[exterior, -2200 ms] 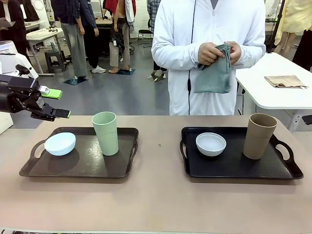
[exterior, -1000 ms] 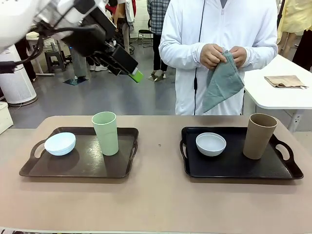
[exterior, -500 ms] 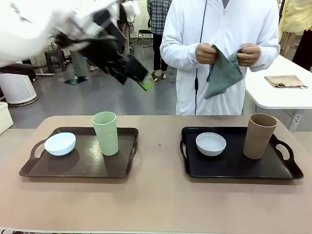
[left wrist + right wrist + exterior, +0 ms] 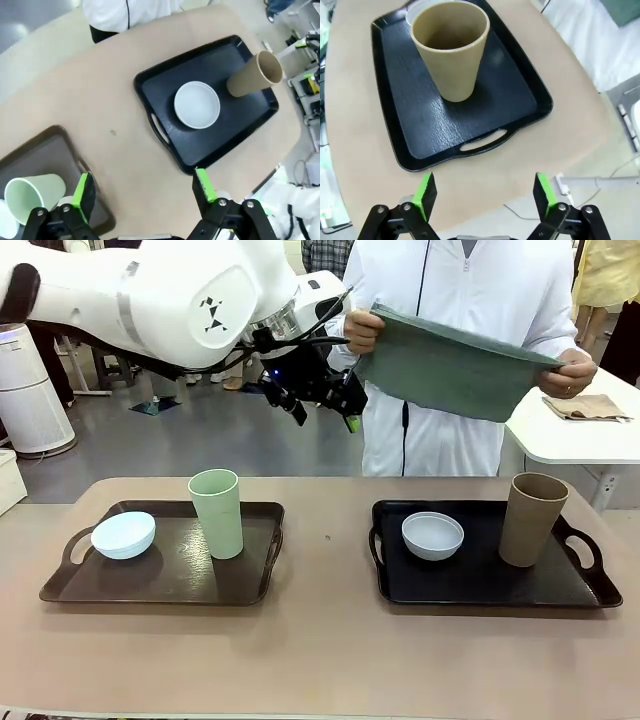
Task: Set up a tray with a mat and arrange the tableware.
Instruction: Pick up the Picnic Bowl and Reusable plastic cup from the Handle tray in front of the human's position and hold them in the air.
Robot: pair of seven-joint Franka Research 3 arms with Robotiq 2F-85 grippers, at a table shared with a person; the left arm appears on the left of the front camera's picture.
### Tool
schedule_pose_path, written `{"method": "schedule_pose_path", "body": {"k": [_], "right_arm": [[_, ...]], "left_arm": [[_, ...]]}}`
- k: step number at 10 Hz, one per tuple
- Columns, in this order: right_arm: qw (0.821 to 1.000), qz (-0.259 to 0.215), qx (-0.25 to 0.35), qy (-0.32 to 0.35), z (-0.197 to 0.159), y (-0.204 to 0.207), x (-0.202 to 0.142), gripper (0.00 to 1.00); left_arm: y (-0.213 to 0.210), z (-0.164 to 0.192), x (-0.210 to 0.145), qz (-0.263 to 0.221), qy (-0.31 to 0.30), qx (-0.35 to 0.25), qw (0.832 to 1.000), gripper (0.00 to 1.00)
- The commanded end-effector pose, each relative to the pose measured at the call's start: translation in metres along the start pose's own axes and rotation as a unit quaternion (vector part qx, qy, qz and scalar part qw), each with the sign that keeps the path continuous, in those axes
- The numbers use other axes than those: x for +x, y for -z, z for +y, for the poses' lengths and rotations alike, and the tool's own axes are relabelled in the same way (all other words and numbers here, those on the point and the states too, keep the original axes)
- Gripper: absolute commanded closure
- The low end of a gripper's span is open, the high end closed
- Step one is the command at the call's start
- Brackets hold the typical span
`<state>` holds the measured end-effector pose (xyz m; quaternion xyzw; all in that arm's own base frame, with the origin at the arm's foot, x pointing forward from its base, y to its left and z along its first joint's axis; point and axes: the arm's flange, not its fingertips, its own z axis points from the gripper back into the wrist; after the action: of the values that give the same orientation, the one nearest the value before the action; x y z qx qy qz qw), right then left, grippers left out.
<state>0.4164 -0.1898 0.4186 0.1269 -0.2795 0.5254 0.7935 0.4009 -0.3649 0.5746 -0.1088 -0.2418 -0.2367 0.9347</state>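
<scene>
Spread, empty left tool (image 4: 327,412) just beside mat's (image 4: 450,370) left edge. Mat stretched crosswise between person's hands (image 4: 362,332). Spread right tool (image 4: 484,192) well apart from mat.

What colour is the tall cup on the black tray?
The tumbler is light brown; the right wrist view shows it best.

Honestly, you won't find any readable words or numbers here. The closest thing is a small black emblem (image 4: 211,313) on the white shell of the left arm (image 4: 120,300), up by the top edge of the front view: a few angular shapes, no letters. Could be a maker's logo, but it's too small for me to say for sure.
</scene>
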Motion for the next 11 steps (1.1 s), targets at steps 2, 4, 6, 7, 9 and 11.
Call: {"method": "schedule_pose_path", "body": {"k": [2,4,6,7,9,11], "right_arm": [[0.999,0.029,-0.002,0.031,0.006,0.001,0.002,0.00],[0.996,-0.066,0.025,-0.061,-0.025,-0.002,0.007,0.00],[0.983,-0.121,0.035,-0.137,-0.068,-0.012,0.016,0.00],[0.975,-0.146,0.041,-0.164,-0.078,-0.015,0.025,0.00],[0.982,-0.097,0.075,-0.145,-0.079,0.006,0.040,0.00],[0.978,-0.129,0.029,-0.159,-0.064,-0.014,0.045,0.00]], "left_arm": [[-0.020,0.003,-0.027,-0.012,0.023,-0.011,1.000,0.00],[-0.001,0.001,-0.002,-0.020,-0.044,-0.049,0.998,0.00],[0.011,0.002,0.009,-0.014,-0.112,-0.089,0.990,0.00],[0.018,0.000,0.016,-0.011,-0.151,-0.090,0.984,0.00],[0.053,-0.017,0.023,0.020,-0.230,-0.097,0.968,0.00],[0.040,0.003,0.015,0.017,-0.184,-0.088,0.979,0.00]]}}
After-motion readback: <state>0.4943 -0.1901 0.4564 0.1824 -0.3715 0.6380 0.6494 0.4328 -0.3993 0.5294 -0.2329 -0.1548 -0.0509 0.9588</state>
